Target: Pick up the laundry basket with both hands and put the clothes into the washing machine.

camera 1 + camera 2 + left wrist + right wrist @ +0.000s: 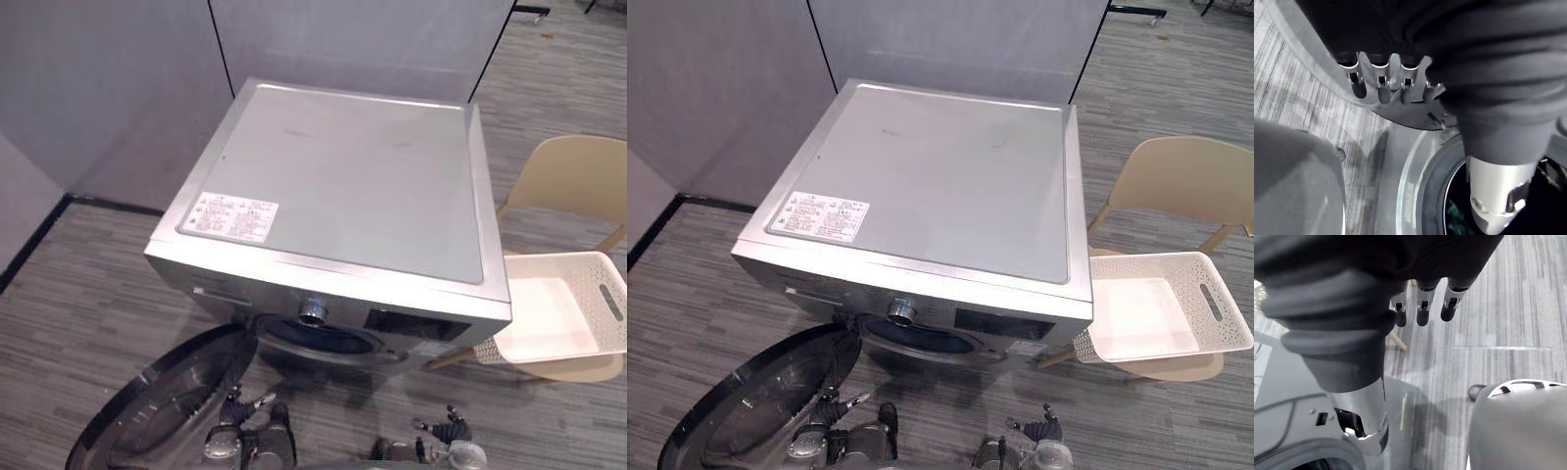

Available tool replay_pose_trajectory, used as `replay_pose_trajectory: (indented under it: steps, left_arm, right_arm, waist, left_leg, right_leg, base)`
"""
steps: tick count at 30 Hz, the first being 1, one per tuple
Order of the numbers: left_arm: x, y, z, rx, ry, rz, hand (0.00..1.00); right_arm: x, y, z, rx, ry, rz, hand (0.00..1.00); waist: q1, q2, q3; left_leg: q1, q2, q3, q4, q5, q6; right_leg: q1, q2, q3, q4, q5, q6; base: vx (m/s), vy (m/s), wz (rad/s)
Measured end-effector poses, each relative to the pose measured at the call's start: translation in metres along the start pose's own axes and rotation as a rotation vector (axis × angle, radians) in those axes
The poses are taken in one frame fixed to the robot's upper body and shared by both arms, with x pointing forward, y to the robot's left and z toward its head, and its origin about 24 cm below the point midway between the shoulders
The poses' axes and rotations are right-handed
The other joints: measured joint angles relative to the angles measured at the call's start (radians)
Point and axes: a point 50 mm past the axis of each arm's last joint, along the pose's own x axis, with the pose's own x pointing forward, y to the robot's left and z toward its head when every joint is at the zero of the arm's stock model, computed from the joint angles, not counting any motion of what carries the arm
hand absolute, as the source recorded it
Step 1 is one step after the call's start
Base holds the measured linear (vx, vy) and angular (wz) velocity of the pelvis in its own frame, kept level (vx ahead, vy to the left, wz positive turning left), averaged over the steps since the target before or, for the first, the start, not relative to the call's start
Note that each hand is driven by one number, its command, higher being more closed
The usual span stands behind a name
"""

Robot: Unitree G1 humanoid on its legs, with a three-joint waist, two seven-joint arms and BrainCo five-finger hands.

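Left eye view: basket lengthwise left-right; left hand, right hand seemingly slack, empty.

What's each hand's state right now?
Left hand: open, holding nothing, next to the washing machine door.
Right hand: open, holding nothing.

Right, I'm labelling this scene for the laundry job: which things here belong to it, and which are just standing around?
Part of the job:
silver-grey front-loading washing machine
its round open door
white perforated plastic laundry basket

Just standing around:
beige plastic chair, under the basket
grey partition panels
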Motion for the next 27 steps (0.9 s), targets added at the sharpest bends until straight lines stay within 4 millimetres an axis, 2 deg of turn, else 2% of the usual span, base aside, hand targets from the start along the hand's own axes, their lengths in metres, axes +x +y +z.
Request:
replay_pose_trajectory:
  steps: [2,4,6,7,8,10,11,12,13,14,15,16,17,18,20,21,22,23,24,26,27]
  left_arm:
    - [0.0,0.003,-0.001,0.016,0.006,0.005,0.0]
    - [0.001,0.006,-0.001,0.037,0.004,0.007,0.0]
    - [0.006,0.006,0.012,0.039,-0.028,0.008,0.0]
    - [0.008,0.004,0.022,0.033,-0.056,0.008,0.0]
    - [0.01,0.005,0.033,0.03,-0.091,0.011,0.0]
    - [0.009,0.006,0.041,0.011,-0.128,0.018,0.0]
    - [0.008,0.006,0.045,-0.009,-0.15,0.023,0.0]
    - [0.008,0.004,0.047,-0.024,-0.16,0.021,0.0]
    - [0.006,-0.004,0.048,-0.066,-0.163,0.011,0.0]
    - [0.005,-0.009,0.048,-0.076,-0.164,0.006,0.0]
    - [0.002,-0.018,0.042,-0.099,-0.146,-0.006,0.0]
    - [0.0,-0.028,0.041,-0.114,-0.136,-0.027,0.0]
    - [-0.001,-0.03,0.042,-0.118,-0.141,-0.034,0.0]
    - [-0.001,-0.029,0.038,-0.131,-0.131,-0.032,0.0]
    - [-0.001,-0.025,0.038,-0.137,-0.137,-0.019,0.0]
    - [-0.001,-0.024,0.038,-0.135,-0.137,-0.017,0.0]
    - [-0.001,-0.024,0.037,-0.134,-0.136,-0.018,0.0]
    - [-0.002,-0.025,0.038,-0.129,-0.138,-0.021,0.0]
    - [-0.002,-0.027,0.039,-0.123,-0.141,-0.024,0.0]
    - [-0.002,-0.032,0.043,-0.1,-0.158,-0.037,0.0]
    - [-0.003,-0.034,0.046,-0.087,-0.175,-0.047,0.0]
  right_arm:
    - [0.001,-0.001,0.003,-0.003,-0.004,0.002,0.0]
    - [0.004,0.001,0.012,-0.001,-0.027,0.006,0.0]
    - [0.004,0.002,0.018,-0.002,-0.044,0.009,0.0]
    - [0.005,0.005,0.023,0.002,-0.057,0.014,0.0]
    - [0.004,0.011,0.025,0.01,-0.066,0.03,0.0]
    - [0.002,0.017,0.024,0.013,-0.066,0.047,0.0]
    - [0.002,0.019,0.032,0.006,-0.098,0.053,0.0]
    - [0.003,0.018,0.04,0.008,-0.129,0.049,0.0]
    - [0.005,0.013,0.059,0.014,-0.189,0.023,0.0]
    - [0.006,0.012,0.064,0.019,-0.209,0.017,0.0]
    - [0.005,0.01,0.076,0.034,-0.255,0.007,0.0]
    - [0.006,0.006,0.08,0.043,-0.27,-0.011,0.0]
    - [0.006,0.006,0.078,0.051,-0.26,-0.017,0.0]
    - [0.005,0.008,0.069,0.059,-0.224,-0.019,0.0]
    - [0.004,0.01,0.063,0.09,-0.204,-0.03,0.0]
    - [0.004,0.007,0.062,0.094,-0.2,-0.041,0.0]
    - [0.004,0.005,0.062,0.092,-0.205,-0.046,0.0]
    - [0.004,0.004,0.062,0.092,-0.209,-0.049,0.0]
    - [0.003,0.005,0.059,0.091,-0.203,-0.048,0.0]
    - [0.003,0.004,0.056,0.089,-0.192,-0.049,0.0]
    - [0.004,0.001,0.051,0.081,-0.179,-0.055,0.0]
  waist:
    - [-0.008,-0.002,0.001]
    - [-0.016,0.0,0.004]
    - [-0.022,-0.001,0.007]
    - [-0.017,-0.003,0.017]
    - [-0.017,-0.006,0.038]
    - [-0.006,-0.028,0.036]
    - [0.031,-0.036,0.033]
    - [0.044,-0.041,0.032]
    - [0.068,-0.01,0.04]
    - [0.076,-0.001,0.038]
    - [0.087,0.023,0.048]
    - [0.081,0.066,0.068]
    - [0.075,0.084,0.072]
    - [0.06,0.072,0.077]
    - [0.049,0.058,0.083]
    - [0.034,0.049,0.085]
    - [0.032,0.048,0.085]
    - [0.033,0.049,0.085]
    - [0.034,0.05,0.084]
    - [0.032,0.05,0.084]
    - [0.029,0.066,0.075]
  left_leg:
    - [0.009,-0.004,0.0,-0.011,0.007,0.004]
    - [-0.011,-0.001,0.004,0.006,0.008,0.007]
    - [-0.062,0.003,-0.014,0.037,0.01,0.012]
    - [-0.093,0.018,-0.025,0.047,0.019,0.029]
    - [-0.115,0.003,-0.045,0.076,0.024,0.035]
    - [-0.15,-0.009,-0.075,0.126,0.027,0.039]
    - [-0.192,-0.009,-0.072,0.169,0.027,0.039]
    - [-0.217,-0.003,-0.068,0.19,0.031,0.034]
    - [-0.251,0.02,-0.066,0.161,0.075,0.025]
    - [-0.259,0.028,-0.06,0.132,0.093,0.031]
    - [-0.275,0.038,-0.059,0.076,0.146,0.024]
    - [-0.272,0.06,-0.09,0.033,0.168,0.009]
    - [-0.268,0.062,-0.1,-0.014,0.164,0.001]
    - [-0.25,0.062,-0.103,-0.069,0.125,-0.05]
    - [-0.256,0.051,-0.064,0.009,0.124,-0.045]
    - [-0.258,0.033,-0.058,0.125,0.122,-0.044]
    - [-0.252,0.03,-0.057,0.198,0.105,-0.029]
    - [-0.236,0.033,-0.059,0.264,0.031,-0.002]
    - [-0.215,0.047,-0.059,0.316,-0.035,0.003]
    - [-0.146,0.063,-0.059,0.324,-0.097,0.0]
    - [-0.093,0.059,-0.065,0.24,-0.123,-0.019]
  right_leg:
    - [0.0,-0.002,0.002,0.011,0.004,0.0]
    - [-0.054,-0.002,0.022,0.088,0.011,-0.011]
    - [-0.121,-0.003,0.051,0.169,0.023,-0.002]
    - [-0.131,-0.001,0.074,0.201,0.002,-0.005]
    - [-0.178,-0.025,0.113,0.437,-0.059,0.004]
    - [-0.156,-0.018,0.16,0.608,-0.088,0.03]
    - [-0.124,-0.006,0.183,0.594,-0.108,0.036]
    - [-0.114,0.009,0.192,0.538,-0.155,0.038]
    - [-0.096,0.04,0.173,0.402,-0.215,-0.01]
    - [-0.09,0.054,0.158,0.353,-0.234,-0.029]
    - [-0.09,0.075,0.145,0.275,-0.264,-0.043]
    - [-0.098,0.107,0.123,0.282,-0.248,-0.054]
    - [-0.107,0.122,0.103,0.286,-0.236,-0.073]
    - [-0.114,0.113,0.067,0.272,-0.213,-0.101]
    - [-0.124,0.087,0.028,0.257,-0.185,-0.122]
    - [-0.13,0.071,0.016,0.239,-0.159,-0.125]
    - [-0.14,0.065,0.017,0.232,-0.143,-0.126]
    - [-0.155,0.06,0.018,0.218,-0.119,-0.126]
    - [-0.17,0.054,0.016,0.204,-0.097,-0.12]
    - [-0.169,0.048,0.011,0.178,-0.066,-0.102]
    - [-0.163,0.051,0.008,0.153,-0.046,-0.084]
  base:
    - [-0.02,0.018,-0.02]
    - [-0.08,0.059,-0.05]
    - [-0.14,0.046,0.21]
    - [-0.16,-0.029,0.54]
    - [-0.16,-0.048,0.66]
    - [-0.19,-0.108,0.46]
    - [-0.23,-0.17,0.05]
    - [-0.38,-0.193,-0.24]
    - [-0.35,-0.157,-0.29]
    - [-0.45,-0.205,-0.39]
    - [-0.32,-0.139,-0.08]
    - [-0.41,-0.156,0.22]
    - [-0.41,-0.117,0.65]
    - [-0.45,-0.115,0.69]
    - [-0.32,-0.071,0.59]
    - [-0.2,-0.051,0.37]
    - [-0.22,-0.022,0.24]
    - [-0.23,0.067,0.1]
    - [-0.23,0.099,0.11]
    - [-0.18,0.162,0.14]
    - [-0.13,0.186,0.11]
